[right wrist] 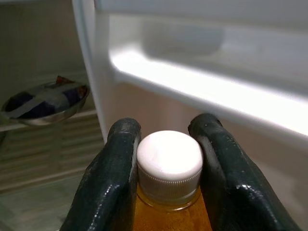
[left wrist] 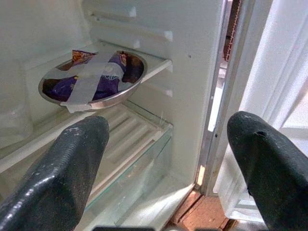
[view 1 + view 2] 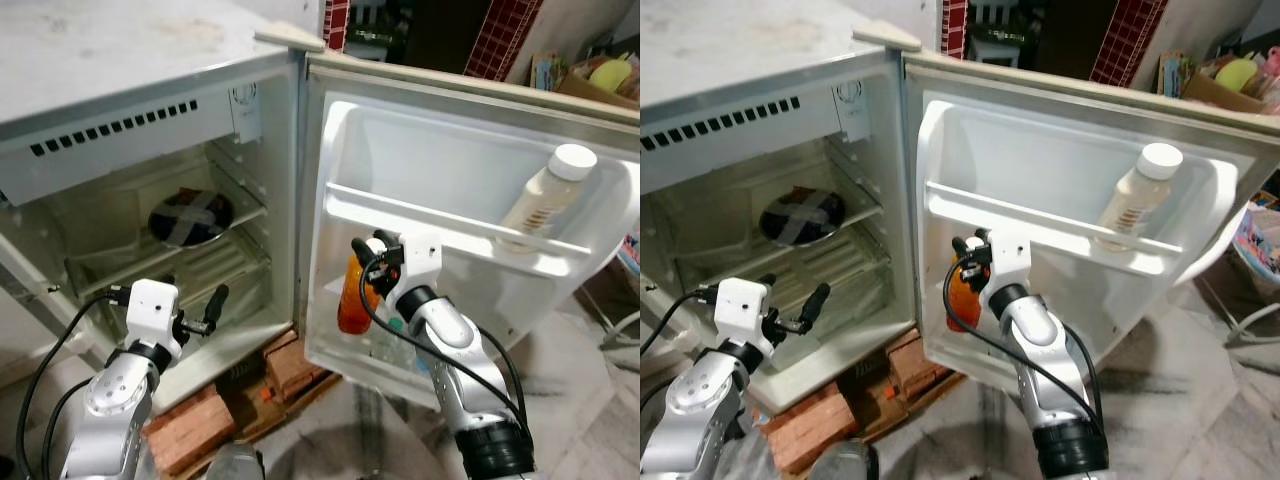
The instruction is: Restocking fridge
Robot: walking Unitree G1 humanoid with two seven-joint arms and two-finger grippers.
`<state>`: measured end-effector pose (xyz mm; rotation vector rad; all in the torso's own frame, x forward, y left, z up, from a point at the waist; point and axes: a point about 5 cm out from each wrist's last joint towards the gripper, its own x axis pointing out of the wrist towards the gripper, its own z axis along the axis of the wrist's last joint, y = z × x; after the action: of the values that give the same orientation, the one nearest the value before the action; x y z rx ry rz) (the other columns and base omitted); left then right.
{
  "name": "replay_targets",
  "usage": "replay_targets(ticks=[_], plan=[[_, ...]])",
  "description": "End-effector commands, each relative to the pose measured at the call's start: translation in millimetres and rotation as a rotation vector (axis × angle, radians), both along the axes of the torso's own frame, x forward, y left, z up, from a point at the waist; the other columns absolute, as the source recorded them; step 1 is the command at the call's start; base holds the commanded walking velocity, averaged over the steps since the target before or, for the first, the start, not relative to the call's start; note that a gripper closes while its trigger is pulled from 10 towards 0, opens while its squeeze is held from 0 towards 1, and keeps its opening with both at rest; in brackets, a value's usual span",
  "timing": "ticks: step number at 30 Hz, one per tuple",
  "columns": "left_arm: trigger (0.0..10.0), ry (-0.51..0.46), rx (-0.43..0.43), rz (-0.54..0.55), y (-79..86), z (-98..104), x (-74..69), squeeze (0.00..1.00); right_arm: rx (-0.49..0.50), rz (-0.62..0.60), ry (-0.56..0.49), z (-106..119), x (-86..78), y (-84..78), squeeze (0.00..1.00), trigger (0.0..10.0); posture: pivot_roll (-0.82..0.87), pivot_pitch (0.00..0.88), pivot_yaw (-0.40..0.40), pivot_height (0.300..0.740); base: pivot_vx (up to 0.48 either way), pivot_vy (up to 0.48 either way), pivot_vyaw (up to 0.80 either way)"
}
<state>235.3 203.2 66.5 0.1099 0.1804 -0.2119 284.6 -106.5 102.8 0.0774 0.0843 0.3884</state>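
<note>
Presently, right end effector [image 1: 163, 163] grips the orange bottle [image 3: 352, 300] by its cap; door rail [image 3: 450, 228] just above. Left end effector [image 2: 168, 159] open, bowl [image 2: 91, 79] beyond it.

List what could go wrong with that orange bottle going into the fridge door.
1. The right gripper pinches the orange bottle only at its white cap, so the bottle could swing or slip.
2. The upper door shelf hangs just above the gripper; lifting could knock it, or disturb the beige bottle leaning there.
3. The lower door shelf looks mostly empty, so the bottle may tip.
</note>
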Motion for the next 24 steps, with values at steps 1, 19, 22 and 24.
replay_targets(ticks=[1,19,22,24], plan=[[10.0,0.007,0.009,0.000,0.0,-0.2,0.5,0.00,0.012,0.022,-0.033,10.3,0.8,1.9,0.00,10.0,0.13,0.000,-0.053,0.677,0.000,0.000,0.00],[10.0,0.002,0.033,-0.004,-0.6,1.0,3.0,0.00,-0.005,0.063,-0.048,12.7,1.8,8.0,0.00,10.0,0.14,0.000,-0.050,0.632,0.000,0.000,0.00],[10.0,-0.001,0.034,-0.003,-1.0,1.0,3.3,0.00,-0.012,0.057,-0.054,13.4,2.8,7.0,0.00,10.0,0.13,0.000,-0.050,0.632,0.000,0.000,0.00],[10.0,-0.007,0.039,-0.001,-0.9,1.7,3.7,0.00,-0.014,0.055,-0.056,13.5,3.9,6.5,0.00,10.0,0.13,0.000,-0.050,0.632,0.000,0.000,0.00]])
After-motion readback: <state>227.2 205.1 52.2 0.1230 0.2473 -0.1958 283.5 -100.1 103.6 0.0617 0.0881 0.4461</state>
